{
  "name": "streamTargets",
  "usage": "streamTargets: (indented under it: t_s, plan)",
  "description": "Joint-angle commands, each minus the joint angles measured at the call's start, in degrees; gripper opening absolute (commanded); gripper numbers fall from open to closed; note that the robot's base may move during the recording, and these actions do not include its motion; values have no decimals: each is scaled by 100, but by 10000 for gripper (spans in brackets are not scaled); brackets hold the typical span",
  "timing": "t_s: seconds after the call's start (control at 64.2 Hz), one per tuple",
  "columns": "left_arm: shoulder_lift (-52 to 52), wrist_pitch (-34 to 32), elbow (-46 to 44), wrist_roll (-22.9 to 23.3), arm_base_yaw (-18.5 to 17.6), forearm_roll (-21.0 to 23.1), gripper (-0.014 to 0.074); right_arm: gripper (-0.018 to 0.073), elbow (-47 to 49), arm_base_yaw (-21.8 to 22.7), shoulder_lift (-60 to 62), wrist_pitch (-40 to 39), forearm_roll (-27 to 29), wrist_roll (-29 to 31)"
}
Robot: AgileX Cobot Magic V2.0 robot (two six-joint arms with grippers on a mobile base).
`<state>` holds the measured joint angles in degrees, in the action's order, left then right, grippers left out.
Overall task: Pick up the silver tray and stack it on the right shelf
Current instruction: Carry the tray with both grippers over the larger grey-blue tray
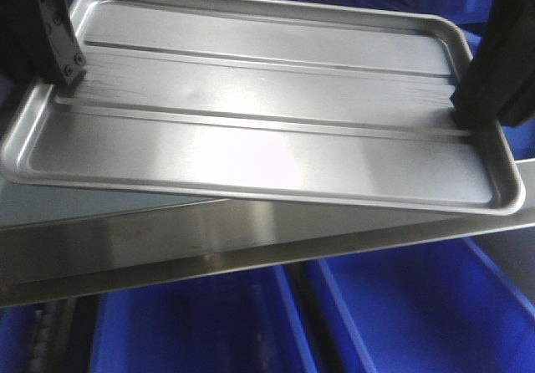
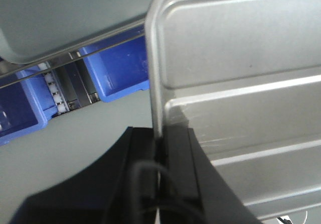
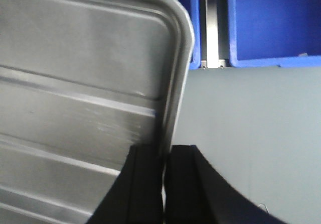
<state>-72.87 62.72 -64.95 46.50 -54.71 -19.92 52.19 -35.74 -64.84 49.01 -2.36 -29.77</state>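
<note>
Tray carry, two-handed: the silver tray [image 1: 267, 130] hangs in the air above the right shelf [image 1: 251, 243], whose brushed front bar runs beneath it, w/ blue bins [image 1: 401, 314] lower down. In the front view the tray sits at an angle to that bar, not square. Our left hand [image 2: 159, 139] is clenched on the rim of one short end and our right hand [image 3: 164, 156] on the rim of the other, each w/ one finger inside the tray, one outside. A dull grey surface [image 3: 251, 133] lies under it; whether they touch we can't tell. To do this well, we judge: move both arms at equal pace so the thin rim doesn't twist out of either pinch, level and square the tray to the bar, lower it flat, and let go only once it's resting, both sides together.
</note>
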Motion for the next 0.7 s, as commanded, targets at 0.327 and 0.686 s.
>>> streamTargets:
  t_s: [0.327,0.686]
  plan:
    - [153,134,-132,-187,-48,-204,-93,56,181,27,148,-335,-181,108]
    - [153,134,-132,-187,-48,-204,-93,56,181,27,148,-335,-181,108]
